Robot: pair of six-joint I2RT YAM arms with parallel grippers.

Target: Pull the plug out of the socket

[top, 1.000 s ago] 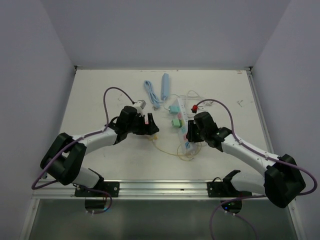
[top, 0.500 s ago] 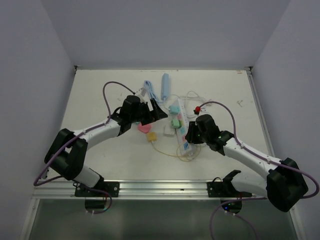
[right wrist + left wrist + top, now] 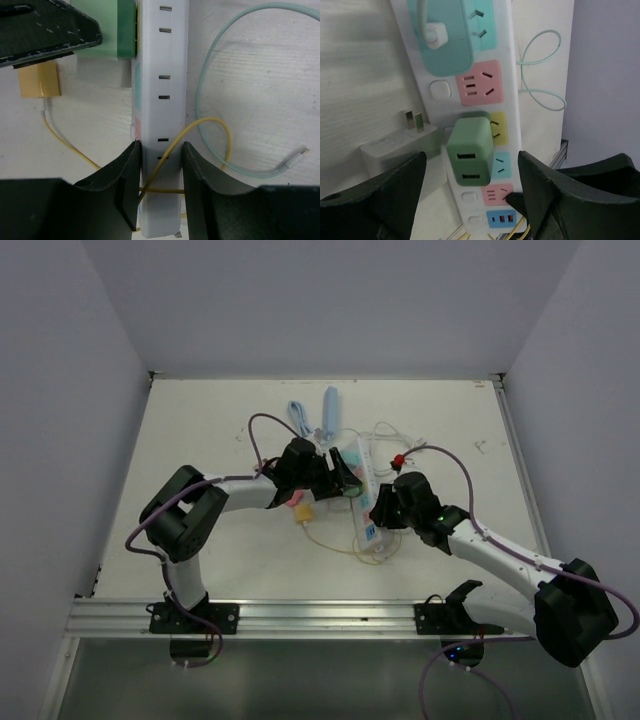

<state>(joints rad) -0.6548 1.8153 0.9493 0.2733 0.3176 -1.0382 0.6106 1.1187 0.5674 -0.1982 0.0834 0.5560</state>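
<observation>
My left gripper has swung right onto the power strip. Its jaws are spread astride the green plug, still seated mid-strip, probably not touching yet. My right gripper pinches the strip's near end, so the pull's next.

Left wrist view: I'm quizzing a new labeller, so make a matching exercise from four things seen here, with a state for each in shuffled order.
1. green adapter
2. white charger
3. upper pink outlet
4. mint cable

A. lying unplugged, prongs up
B. empty
C. plugged into the power strip
D. looped beside the strip

Pairs: 1-C, 2-A, 3-B, 4-D
</observation>
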